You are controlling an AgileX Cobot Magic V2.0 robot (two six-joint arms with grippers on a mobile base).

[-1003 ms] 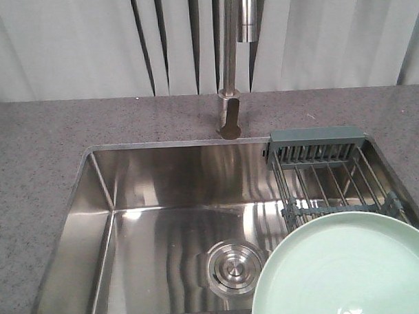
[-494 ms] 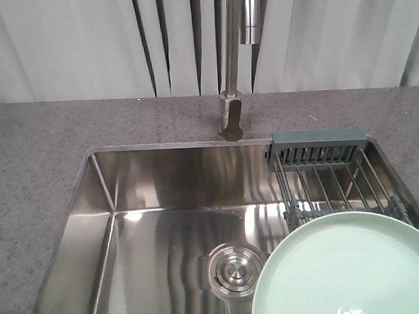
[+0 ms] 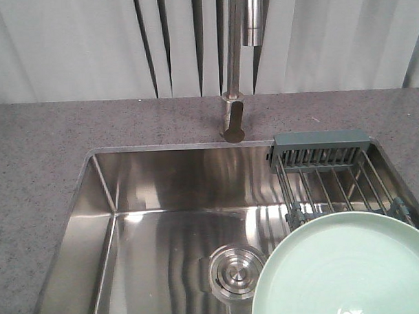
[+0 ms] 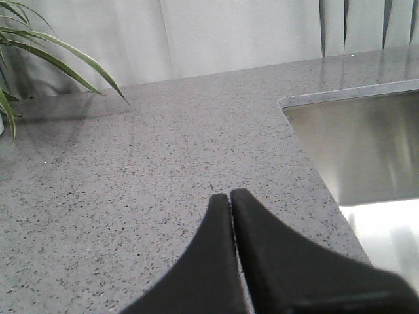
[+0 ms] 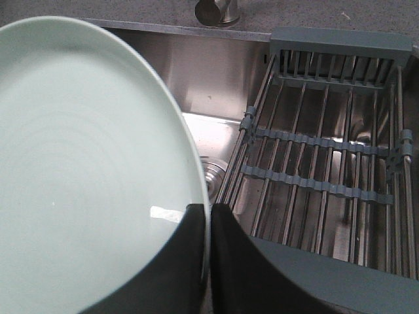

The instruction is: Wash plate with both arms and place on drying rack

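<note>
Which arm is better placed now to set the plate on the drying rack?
Right. The right gripper grips the plate by its rim, with the drying rack just beside it; the left gripper is shut, empty, over the countertop.

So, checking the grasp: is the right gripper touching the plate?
Touching. The right wrist view shows the right gripper clamped on the rim of the plate.

You see the pale mint-green plate (image 3: 344,269) over the front right corner of the steel sink (image 3: 162,179), its far rim hiding the near end of the drying rack (image 3: 327,173) along the sink's right side. The drain strainer (image 3: 234,270) shows just beside the plate's left rim. The faucet (image 3: 231,94) stands on the speckled grey countertop (image 3: 37,156) at the sink's rear edge.
</note>
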